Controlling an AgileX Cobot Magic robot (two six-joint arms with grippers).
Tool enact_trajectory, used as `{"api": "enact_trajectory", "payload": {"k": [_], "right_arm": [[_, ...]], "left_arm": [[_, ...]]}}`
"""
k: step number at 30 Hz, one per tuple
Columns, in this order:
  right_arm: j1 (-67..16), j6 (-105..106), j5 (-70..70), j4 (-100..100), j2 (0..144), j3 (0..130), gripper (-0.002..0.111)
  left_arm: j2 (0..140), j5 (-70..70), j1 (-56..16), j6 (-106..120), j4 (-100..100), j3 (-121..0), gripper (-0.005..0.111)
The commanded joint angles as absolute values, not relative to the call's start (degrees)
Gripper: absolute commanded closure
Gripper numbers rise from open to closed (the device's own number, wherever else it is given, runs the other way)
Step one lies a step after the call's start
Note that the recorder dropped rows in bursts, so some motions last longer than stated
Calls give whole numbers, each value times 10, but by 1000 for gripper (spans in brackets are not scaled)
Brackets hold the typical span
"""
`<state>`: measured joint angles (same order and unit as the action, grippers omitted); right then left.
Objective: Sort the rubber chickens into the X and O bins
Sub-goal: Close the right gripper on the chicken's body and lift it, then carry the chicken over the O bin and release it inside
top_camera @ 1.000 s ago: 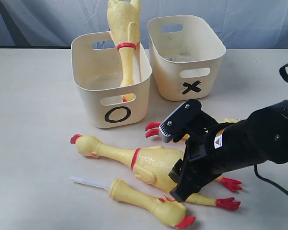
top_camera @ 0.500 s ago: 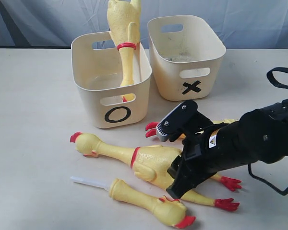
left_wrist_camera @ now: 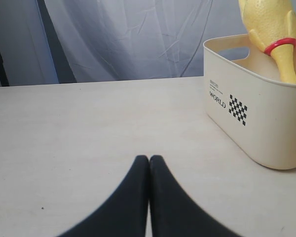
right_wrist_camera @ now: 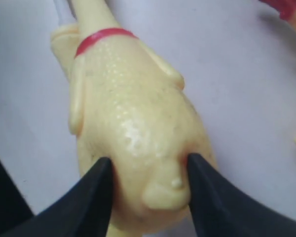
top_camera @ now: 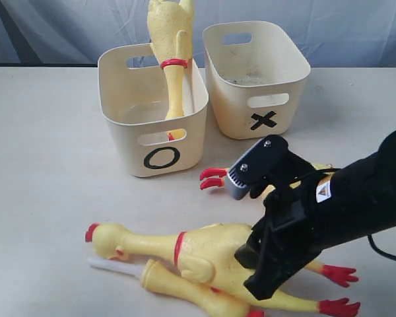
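Right fingers (right_wrist_camera: 96, 197): pinching large chicken (top_camera: 208, 251), lower centre.
Left fingers (left_wrist_camera: 138, 197): sitting closed, empty.
Risk: bulbous rubber likely squeezing out during lift.

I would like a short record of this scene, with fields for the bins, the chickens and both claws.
O bin: holds the upright chicken, head down
X bin: no chicken seen inside
right claw: closed on the body of the large chicken
small chicken: lying beside the large chicken
left claw: shut, holding nothing
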<state>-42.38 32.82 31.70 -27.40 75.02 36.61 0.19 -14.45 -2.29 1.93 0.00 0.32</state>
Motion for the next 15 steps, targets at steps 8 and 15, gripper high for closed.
{"api": "enact_trajectory", "payload": {"k": [8,15], "right_arm": [[-424,341,373,-290,612,490,93],[-424,310,290,-290,606,574,93]], "left_arm": [[0,-137,-25,16,0,0,107],[0,-137,-25,16,0,0,107]]}}
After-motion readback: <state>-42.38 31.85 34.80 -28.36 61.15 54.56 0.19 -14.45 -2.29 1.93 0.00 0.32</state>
